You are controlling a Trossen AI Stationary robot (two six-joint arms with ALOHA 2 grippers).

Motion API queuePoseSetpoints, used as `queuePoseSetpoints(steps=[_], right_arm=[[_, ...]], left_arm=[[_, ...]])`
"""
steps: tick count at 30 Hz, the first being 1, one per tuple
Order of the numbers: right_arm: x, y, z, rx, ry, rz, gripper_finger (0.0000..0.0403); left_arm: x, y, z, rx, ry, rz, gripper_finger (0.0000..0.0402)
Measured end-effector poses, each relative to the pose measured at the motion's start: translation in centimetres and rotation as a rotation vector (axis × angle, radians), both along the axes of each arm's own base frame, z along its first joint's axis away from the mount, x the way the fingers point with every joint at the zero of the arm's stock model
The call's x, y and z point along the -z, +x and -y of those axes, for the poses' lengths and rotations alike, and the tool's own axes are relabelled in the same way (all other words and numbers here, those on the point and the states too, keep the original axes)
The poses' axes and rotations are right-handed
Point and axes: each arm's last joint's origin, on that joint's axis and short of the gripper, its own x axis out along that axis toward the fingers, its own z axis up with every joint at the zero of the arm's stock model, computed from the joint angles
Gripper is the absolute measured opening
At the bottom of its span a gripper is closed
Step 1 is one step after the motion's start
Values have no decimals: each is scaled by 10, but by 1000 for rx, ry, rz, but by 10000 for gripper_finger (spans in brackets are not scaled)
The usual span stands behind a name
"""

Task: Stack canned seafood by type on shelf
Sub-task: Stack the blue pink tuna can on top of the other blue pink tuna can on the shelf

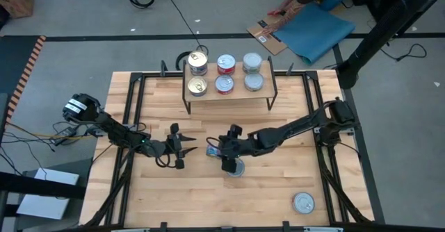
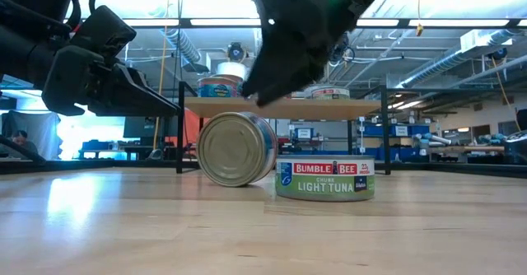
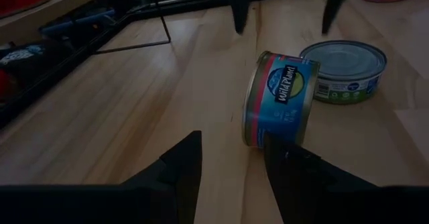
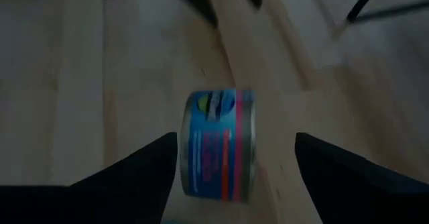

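The left end effector (image 1: 182, 149) hovers low over the table (image 1: 139, 197) with its fingers parted and empty, pointing toward a blue-labelled tin (image 3: 278, 100) that rests on its edge just beside a flat Bumble Bee tin (image 2: 325, 179). The right end effector (image 1: 224, 152) hangs above that tin on edge with fingers spread wide and gripping nothing, so the tin is likely free to roll across the table or into either arm. Six tins already sit on the shelf (image 1: 229, 96) and one more lies near the front right corner (image 1: 303, 203); a hurried regrasp could knock the upended tin flat or push the Bumble Bee tin away.
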Motion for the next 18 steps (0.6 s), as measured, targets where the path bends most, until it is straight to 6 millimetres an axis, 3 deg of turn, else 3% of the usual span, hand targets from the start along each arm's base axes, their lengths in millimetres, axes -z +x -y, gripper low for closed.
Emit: queuePoseSetpoints(steps=[11,18], right_arm=[[28,10,-3,-8,-2,-38,297],[30,10,-1,-33,21,-51,234]], left_arm=[[0,0,0,0,2,-5,163],[0,0,0,0,1,-2,163]])
